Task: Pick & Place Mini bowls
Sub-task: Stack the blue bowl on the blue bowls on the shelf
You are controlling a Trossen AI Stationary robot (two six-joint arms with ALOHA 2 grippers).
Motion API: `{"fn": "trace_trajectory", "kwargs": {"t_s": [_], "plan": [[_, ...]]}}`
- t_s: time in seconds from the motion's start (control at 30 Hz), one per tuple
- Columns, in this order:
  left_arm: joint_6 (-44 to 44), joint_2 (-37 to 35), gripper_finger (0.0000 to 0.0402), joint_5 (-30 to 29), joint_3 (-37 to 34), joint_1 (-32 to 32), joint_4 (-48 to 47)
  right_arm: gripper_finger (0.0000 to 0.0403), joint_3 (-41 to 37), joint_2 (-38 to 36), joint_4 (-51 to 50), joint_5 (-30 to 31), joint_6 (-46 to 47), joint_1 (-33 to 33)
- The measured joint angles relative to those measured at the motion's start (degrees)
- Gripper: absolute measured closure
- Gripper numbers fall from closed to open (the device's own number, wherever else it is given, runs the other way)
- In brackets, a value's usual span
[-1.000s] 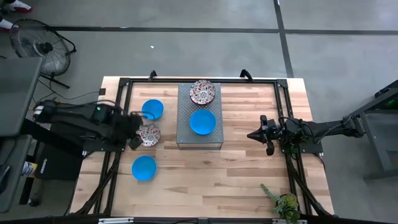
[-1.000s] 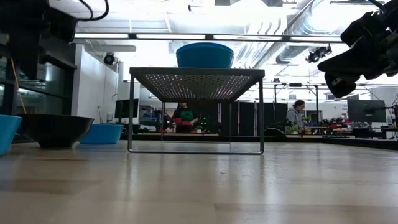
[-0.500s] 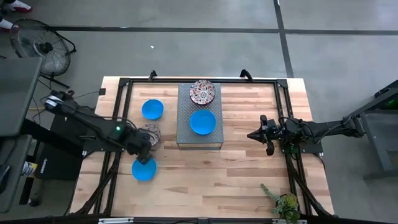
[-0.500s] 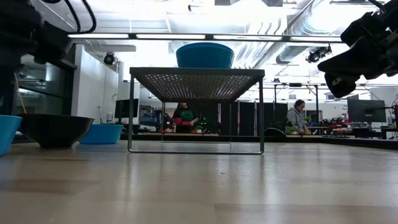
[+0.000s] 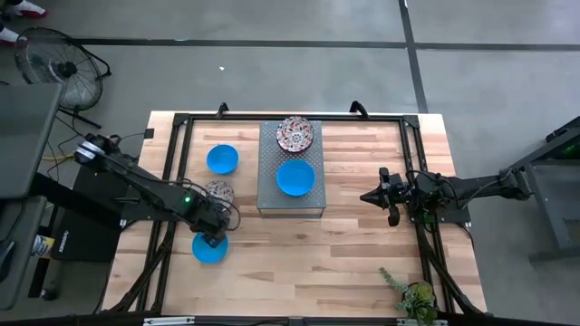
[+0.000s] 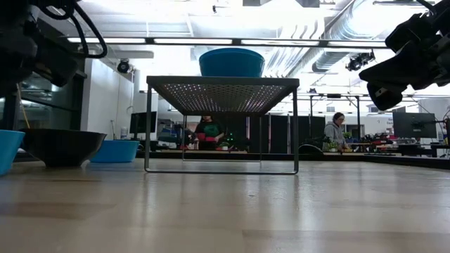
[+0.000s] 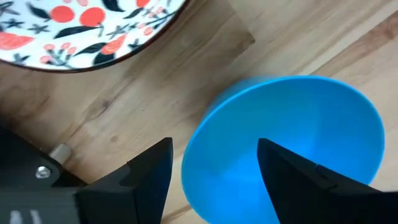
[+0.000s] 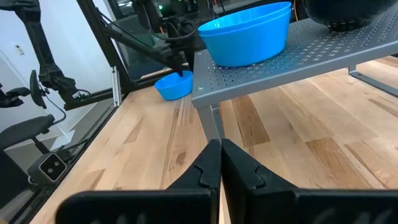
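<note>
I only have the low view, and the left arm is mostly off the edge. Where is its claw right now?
Observer: The left claw is over the blue bowl on the table's left, next to the patterned bowl.
Operator: Is it gripping that bowl?
Observer: Not yet. The left wrist view shows the claw open, with one finger outside the rim and the other above the bowl's inside.
Operator: And the right one?
Observer: The right claw is shut on nothing, hovering to the right of the grey stand.
</note>
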Motion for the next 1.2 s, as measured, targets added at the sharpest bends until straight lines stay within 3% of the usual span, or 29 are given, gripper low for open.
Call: {"fn": "trace_trajectory", "kwargs": {"t_s": [0.17,0.57,0.97,1.2], "plan": [[1.25,1.16,0.0185,-0.04,0.0,0.04,0.03,0.0402,0.0,-0.03,0.0,0.0,0.02,-0.01],[2.92,1.19,0.0276,-0.55,-0.77,0.09,1.09,0.0402,0.0,0.04,0.0,0.0,0.02,-0.02],[4.58,1.19,0.0295,-0.3,-2.99,0.13,4.8,0.0402,0.0,0.04,0.0,0.0,0.02,-0.01],[4.8,1.19,0.0379,0.08,-2.98,0.13,8.28,0.0402,0.01,0.04,0.0,0.0,0.02,0.0]]}}
